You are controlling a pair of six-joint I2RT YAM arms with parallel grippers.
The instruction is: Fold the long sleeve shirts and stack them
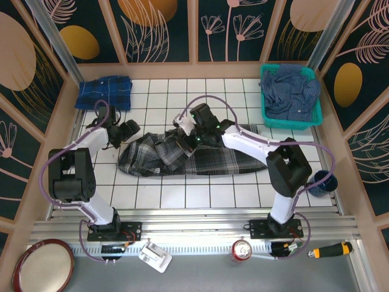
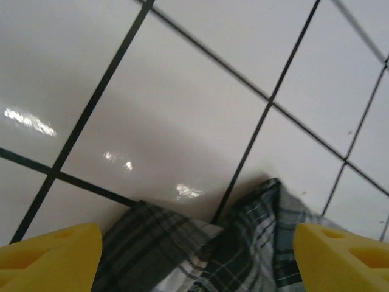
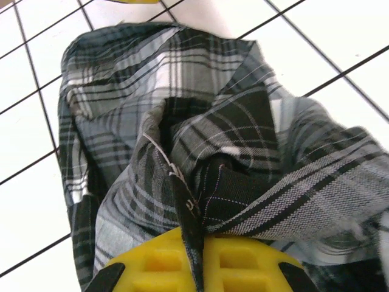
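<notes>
**A:** Where is the grey plaid shirt (image 1: 194, 159) lying?

**B:** It is lying crumpled across the middle of the tiled table (image 1: 182, 194), stretching from left to right. The blue plaid shirt (image 1: 104, 91) is sitting folded in the far left corner. The navy shirt (image 1: 292, 90) is bunching up inside the teal basket (image 1: 290, 123) in the far right corner.

**A:** How much room is showing around it?

**B:** Bare tiles are running along the whole near side, and more are lying open on the far side between the two corners. Wooden walls are closing in the left, right and far edges.

**A:** And the claws?

**B:** From above, the left gripper (image 1: 129, 131) is hovering at the shirt's far-left edge, near the blue plaid shirt but apart from it. The right gripper (image 1: 185, 125) is sitting over the shirt's upper middle.

**A:** What are the wrist cameras adding?

**B:** On the left wrist, the left gripper (image 2: 197, 261) is standing spread wide, with yellow pads (image 2: 48, 255) at both lower corners. The grey plaid shirt's edge (image 2: 255, 243) is lying on the tile between them. On the right wrist, the right gripper (image 3: 196, 258) is pinching a raised fold of the grey plaid shirt (image 3: 182, 121) between its pressed-together pads (image 3: 158, 267). The overhead camera is giving the walls, the basket and the open tiles.
</notes>
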